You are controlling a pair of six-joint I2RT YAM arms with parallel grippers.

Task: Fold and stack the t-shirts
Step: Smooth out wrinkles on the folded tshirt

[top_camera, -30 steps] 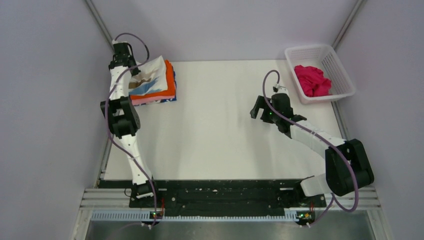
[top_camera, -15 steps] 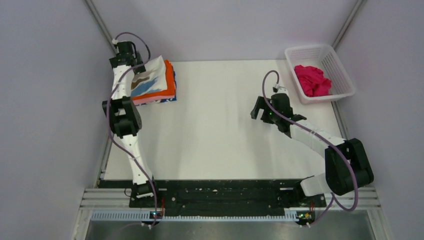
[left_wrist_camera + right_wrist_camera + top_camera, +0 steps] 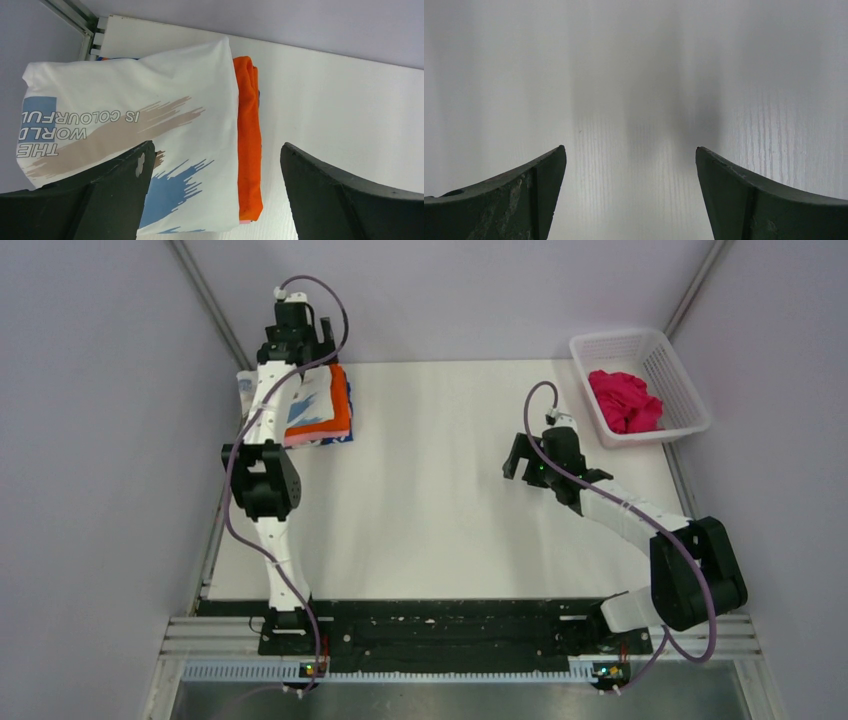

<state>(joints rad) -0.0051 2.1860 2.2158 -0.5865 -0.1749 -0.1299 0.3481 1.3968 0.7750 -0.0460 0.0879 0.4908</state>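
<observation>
1. The printed t-shirt (image 3: 125, 125), a soft white folded rectangle, is topping the stack at the tabletop's (image 3: 440, 490) far-left corner, its long axis running across the left wrist view (lettering upside down).
2. The orange t-shirt (image 3: 247, 140) is peeking out along its right edge.
3. The left hand (image 3: 216, 150) is hovering above, wide open and empty.
4. The right hand (image 3: 630, 155) is gaping empty over the tabletop.
5. The magenta t-shirt (image 3: 625, 400) is lying crumpled in the basket (image 3: 683, 385).
</observation>
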